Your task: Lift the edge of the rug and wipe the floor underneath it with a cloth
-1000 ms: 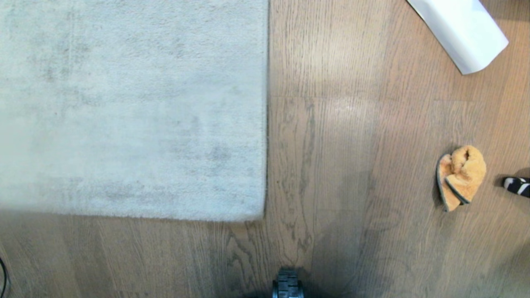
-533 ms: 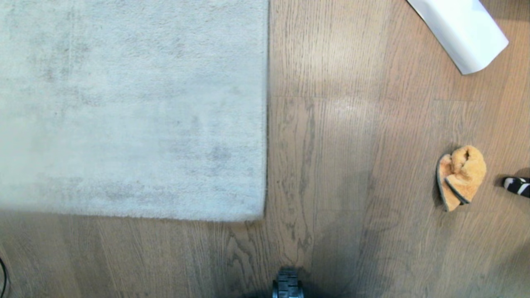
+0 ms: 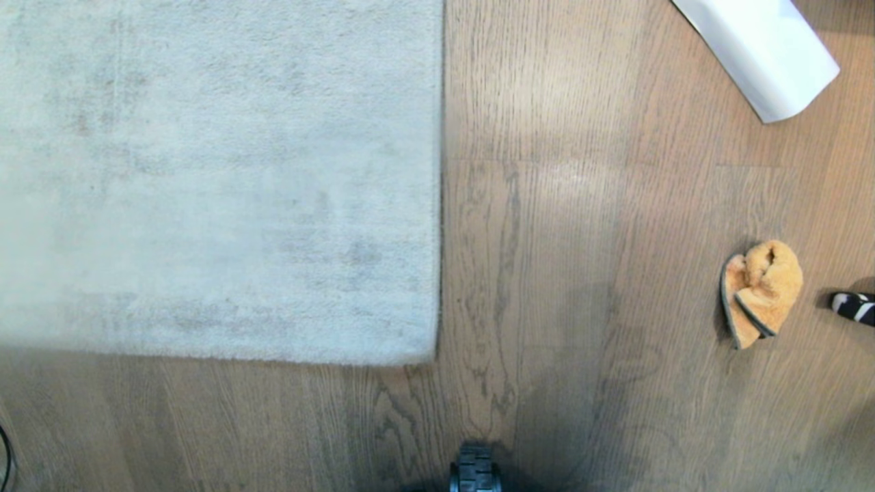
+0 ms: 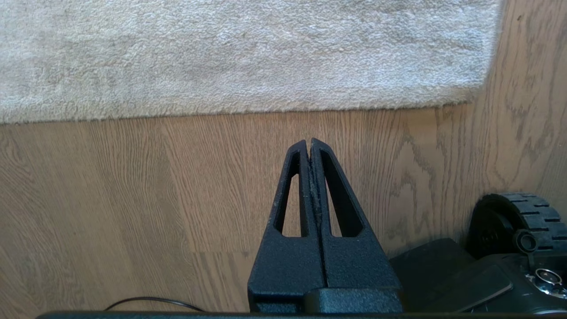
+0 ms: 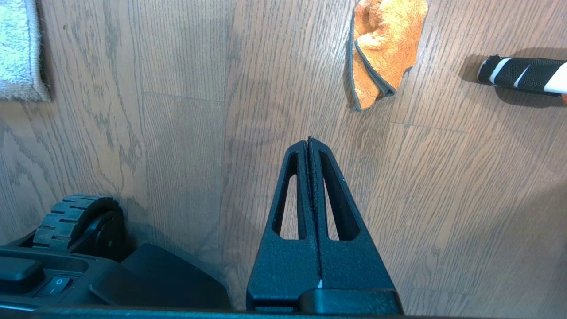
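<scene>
A pale grey rug (image 3: pixel 219 178) lies flat on the wood-grain floor (image 3: pixel 547 273), its rug edge and near corner (image 3: pixel 431 352) in the middle of the head view. The crumpled orange cloth (image 3: pixel 760 292) with dark trim rests on bare planks at the right. Neither arm shows in the head view. My left gripper (image 4: pixel 309 142) is shut and empty, hanging over planks just short of the rug's border (image 4: pixel 248 108). My right gripper (image 5: pixel 309 141) is shut and empty too, over bare floor a little short of the cloth (image 5: pixel 383 46).
A white rolled paper sheet (image 3: pixel 762 48) lies at the far right. A black-and-white striped object (image 3: pixel 853 305) sits just right of the cloth. The robot's base wheel (image 3: pixel 474 468) shows at the near edge. A thin black cable (image 4: pixel 150 302) lies beside the left arm.
</scene>
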### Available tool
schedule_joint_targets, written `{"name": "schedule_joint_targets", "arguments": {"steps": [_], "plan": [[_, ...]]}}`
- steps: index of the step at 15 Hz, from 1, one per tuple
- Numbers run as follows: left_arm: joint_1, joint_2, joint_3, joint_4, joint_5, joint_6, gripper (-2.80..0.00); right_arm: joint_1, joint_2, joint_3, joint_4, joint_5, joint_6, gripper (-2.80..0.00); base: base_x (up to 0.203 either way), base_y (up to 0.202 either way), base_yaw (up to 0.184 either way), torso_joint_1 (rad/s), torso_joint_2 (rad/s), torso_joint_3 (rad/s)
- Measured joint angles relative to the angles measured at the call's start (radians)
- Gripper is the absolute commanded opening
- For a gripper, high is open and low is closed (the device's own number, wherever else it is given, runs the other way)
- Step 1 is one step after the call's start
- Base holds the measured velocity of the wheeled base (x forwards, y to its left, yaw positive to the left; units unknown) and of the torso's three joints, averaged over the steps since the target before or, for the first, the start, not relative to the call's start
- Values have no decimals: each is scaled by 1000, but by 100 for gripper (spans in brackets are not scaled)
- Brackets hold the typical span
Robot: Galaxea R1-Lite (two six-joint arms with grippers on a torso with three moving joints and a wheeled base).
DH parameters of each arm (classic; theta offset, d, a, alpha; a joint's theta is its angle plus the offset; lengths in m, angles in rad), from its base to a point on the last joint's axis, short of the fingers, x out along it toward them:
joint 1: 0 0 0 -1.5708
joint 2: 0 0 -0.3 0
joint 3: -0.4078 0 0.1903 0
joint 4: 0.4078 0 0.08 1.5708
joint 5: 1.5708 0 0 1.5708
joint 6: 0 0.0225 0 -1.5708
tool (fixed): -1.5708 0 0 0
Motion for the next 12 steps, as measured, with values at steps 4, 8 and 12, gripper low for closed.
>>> {"name": "schedule_joint_targets", "arguments": {"steps": [4, 8, 12], "plan": [[0, 0, 0, 0, 0, 0, -280, 0, 0, 0, 0, 0, 0, -280, 0, 0, 0, 0, 0, 0], [0, 0, 0, 0, -1, -1, -280, 0, 0, 0, 0, 0, 0, -280, 0, 0, 0, 0, 0, 0], [0, 0, 0, 1, 1, 0, -280, 0, 0, 0, 0, 0, 0, -280, 0, 0, 0, 2, 3, 120]]}}
